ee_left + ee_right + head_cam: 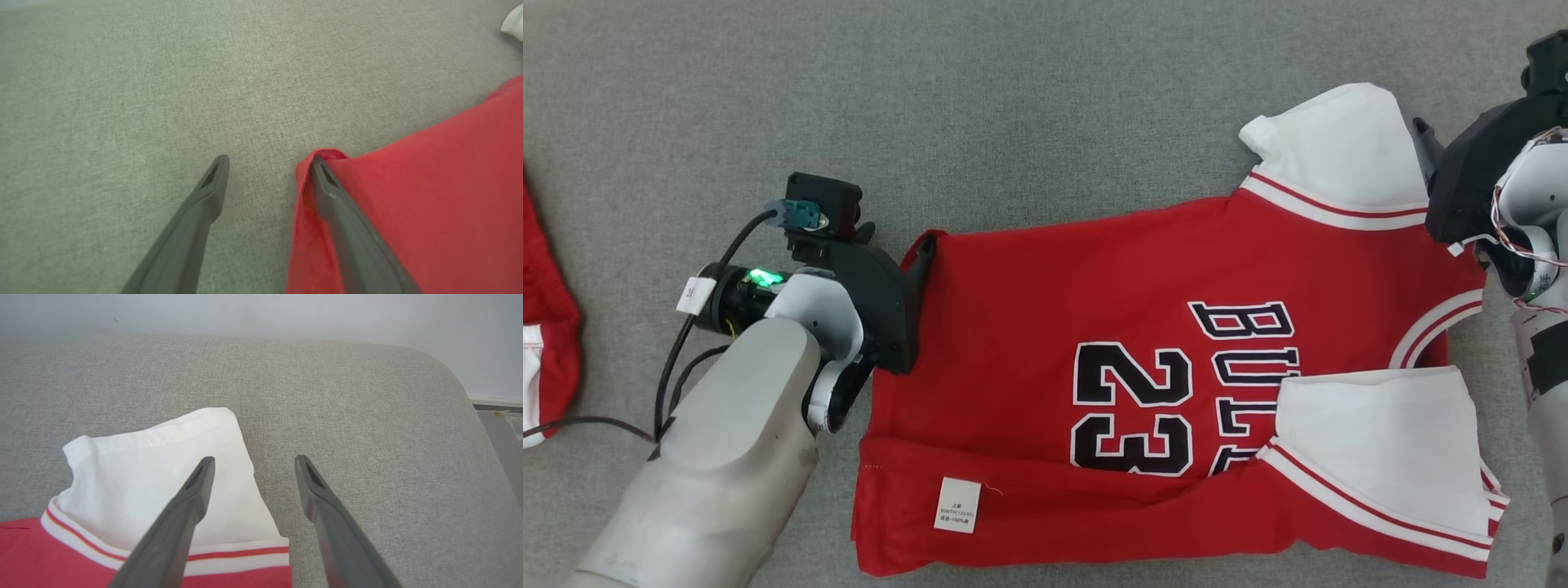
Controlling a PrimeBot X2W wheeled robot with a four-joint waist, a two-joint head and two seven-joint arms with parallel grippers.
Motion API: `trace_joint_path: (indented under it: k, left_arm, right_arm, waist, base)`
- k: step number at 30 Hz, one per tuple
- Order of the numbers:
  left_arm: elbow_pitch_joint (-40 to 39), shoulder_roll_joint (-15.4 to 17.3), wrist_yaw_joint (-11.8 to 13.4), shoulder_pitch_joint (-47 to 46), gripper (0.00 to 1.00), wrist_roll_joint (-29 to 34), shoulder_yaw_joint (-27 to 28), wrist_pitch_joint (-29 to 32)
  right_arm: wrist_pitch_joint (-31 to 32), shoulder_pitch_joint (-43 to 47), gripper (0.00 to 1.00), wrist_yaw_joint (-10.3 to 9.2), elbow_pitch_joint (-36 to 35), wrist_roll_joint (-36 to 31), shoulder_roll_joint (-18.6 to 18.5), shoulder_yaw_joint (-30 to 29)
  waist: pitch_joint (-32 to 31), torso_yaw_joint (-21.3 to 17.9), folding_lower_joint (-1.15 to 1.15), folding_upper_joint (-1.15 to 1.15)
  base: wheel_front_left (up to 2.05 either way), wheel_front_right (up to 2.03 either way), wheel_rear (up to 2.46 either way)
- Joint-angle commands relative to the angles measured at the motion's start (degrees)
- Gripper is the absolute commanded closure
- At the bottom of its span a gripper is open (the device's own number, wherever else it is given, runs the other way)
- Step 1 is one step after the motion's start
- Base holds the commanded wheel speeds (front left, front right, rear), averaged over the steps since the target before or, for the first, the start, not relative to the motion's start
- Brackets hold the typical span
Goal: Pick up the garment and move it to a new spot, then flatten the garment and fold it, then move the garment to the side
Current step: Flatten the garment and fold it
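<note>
Grey woven fabric covers the desk (1045, 98) where a red jersey (1029, 310) numbered 23 lies spread, one white sleeve folded over its lettering. At the jersey's hem corner the left pincer (267, 163) stands wide open and empty, one finger on red cloth and the other on bare fabric. The right pincer (253, 461), equally wide and empty, straddles the edge of the other white sleeve (143, 473).

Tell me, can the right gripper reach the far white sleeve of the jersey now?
Probably yes. The right gripper is open, one finger over the white sleeve, one over bare cushion, nothing between.
</note>
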Motion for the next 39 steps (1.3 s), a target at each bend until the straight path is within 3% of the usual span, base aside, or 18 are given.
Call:
trace_joint_path:
  k: [1,2,3,4,18,28,32,33,34,35,36,39]
  left_arm:
    - [0.22,-0.06,-0.24,-1.13,0.0,0.72,-0.08,-0.78]
    - [0.37,-0.2,-0.39,-1.23,0.42,0.73,-0.14,-0.89]
    - [0.53,-0.37,-0.39,-1.32,0.58,0.74,-0.27,-1.05]
    - [0.59,-0.53,-0.02,-1.48,1.0,0.94,-0.31,-1.43]
    - [-2.88,-1.95,1.26,-1.28,1.0,1.7,-1.86,-2.98]
    - [-5.64,-2.23,1.85,-0.22,1.0,1.78,-2.65,-4.0]
    - [-6.17,-2.45,1.85,-0.53,1.0,1.55,-2.81,-4.01]
    - [-6.18,-2.5,1.85,-0.58,1.0,1.55,-2.87,-4.08]
    - [-6.18,-2.56,1.86,-0.64,1.0,1.52,-2.93,-4.14]
    - [-6.2,-2.64,1.87,-0.68,1.0,1.45,-2.97,-4.19]
    - [-6.19,-2.7,1.98,-0.85,1.0,1.41,-2.89,-4.47]
    - [-5.89,-2.54,2.3,-0.87,1.0,1.47,-2.46,-5.55]
  right_arm:
    - [-0.37,-0.62,0.0,-0.15,0.61,0.31,-0.66,0.21]
    - [-0.52,-0.97,0.0,-0.15,1.08,0.3,-0.89,0.25]
    - [-0.53,-1.38,0.0,-0.15,1.57,0.49,-1.14,0.09]
    - [-0.49,-1.66,0.0,-0.15,2.05,0.67,-1.31,0.01]
    - [1.13,-5.65,0.0,-0.16,4.53,2.72,-3.25,0.74]
    - [-2.32,-6.69,0.0,-0.16,5.17,-0.26,-3.62,-1.8]
    - [-0.99,-7.82,0.0,-0.16,6.01,-1.22,-3.1,-2.24]
    - [-0.26,-7.97,0.04,-0.16,6.45,-1.39,-2.9,-2.14]
    - [0.31,-7.92,0.26,-0.15,6.79,-1.32,-2.56,-1.99]
    - [0.46,-7.89,0.77,-0.15,7.02,-1.51,-2.36,-1.89]
    - [-0.06,-8.05,1.0,-0.16,6.92,-2.21,-2.61,-1.58]
    - [-1.95,-8.1,1.0,-0.16,6.59,-2.83,-2.85,-1.88]
  waist:
    - [0.31,0.23,-0.01,-0.01]
    - [0.54,0.41,-0.01,-0.01]
    - [0.86,0.6,-0.01,-0.01]
    - [1.16,0.82,-0.01,-0.01]
    - [5.46,3.93,-0.01,-0.01]
    - [7.89,5.48,-0.01,-0.01]
    - [8.7,5.94,-0.01,-0.01]
    - [8.81,5.97,-0.01,-0.01]
    - [8.92,5.98,-0.01,-0.01]
    - [9.0,5.98,-0.01,-0.01]
    - [9.07,5.94,-0.01,-0.01]
    - [8.63,5.7,-0.01,-0.01]
  base:
    - [0.0,0.0,0.0]
    - [0.0,0.0,0.0]
    - [0.0,0.0,0.0]
    - [0.0,0.0,0.0]
    - [0.0,0.0,0.0]
    - [0.0,0.0,0.0]
    - [0.0,0.0,0.0]
    - [0.0,0.0,0.0]
    - [0.0,0.0,0.0]
    - [0.0,0.0,0.0]
    - [0.0,0.0,0.0]
    - [0.0,0.0,0.0]
